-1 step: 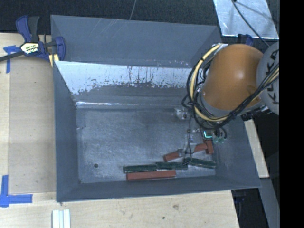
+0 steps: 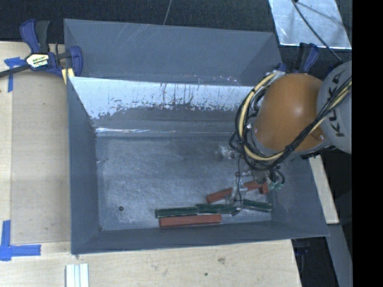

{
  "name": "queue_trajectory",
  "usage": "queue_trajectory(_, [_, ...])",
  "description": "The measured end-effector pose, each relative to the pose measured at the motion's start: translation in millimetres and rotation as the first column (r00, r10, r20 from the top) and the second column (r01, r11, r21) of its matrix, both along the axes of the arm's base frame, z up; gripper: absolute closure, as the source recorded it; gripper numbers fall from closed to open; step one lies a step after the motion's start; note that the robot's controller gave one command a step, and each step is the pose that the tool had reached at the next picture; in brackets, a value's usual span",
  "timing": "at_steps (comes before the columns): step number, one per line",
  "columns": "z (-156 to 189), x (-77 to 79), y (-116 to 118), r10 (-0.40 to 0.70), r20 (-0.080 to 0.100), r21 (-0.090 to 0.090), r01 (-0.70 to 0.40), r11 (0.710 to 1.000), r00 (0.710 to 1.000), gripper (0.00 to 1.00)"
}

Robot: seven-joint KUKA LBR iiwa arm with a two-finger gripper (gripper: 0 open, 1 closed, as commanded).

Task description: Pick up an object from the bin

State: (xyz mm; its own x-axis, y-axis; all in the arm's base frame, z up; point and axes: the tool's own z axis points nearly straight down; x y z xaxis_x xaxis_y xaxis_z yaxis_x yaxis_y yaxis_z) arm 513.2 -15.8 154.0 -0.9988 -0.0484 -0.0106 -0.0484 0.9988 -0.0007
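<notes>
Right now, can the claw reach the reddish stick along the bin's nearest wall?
Probably: the reddish stick lies uncovered just beside the claw, though the wall and a green stick crowd it.

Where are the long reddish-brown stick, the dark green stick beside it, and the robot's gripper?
long reddish-brown stick [image 2: 190, 220], camera view, middle of its length.
dark green stick [image 2: 178, 211], camera view, its left half.
gripper [image 2: 238, 204], camera view, its lower tip among the sticks.
</notes>
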Motion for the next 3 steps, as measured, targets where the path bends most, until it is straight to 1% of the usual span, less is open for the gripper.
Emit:
queue_trajectory(1, [-82, -11.5, -27, 0.074, -0.012, 0.001, -0.074, 0.997, 0.997, 1.0])
queue_trajectory(2, [-82, -11.5, -27, 0.074, -0.012, 0.001, -0.074, 0.997, 0.997, 1.0])
queue_trajectory(3, [57, -6.2, 0, 0.141, -0.009, 0.0, -0.141, 0.99, 0.99, 1.0])
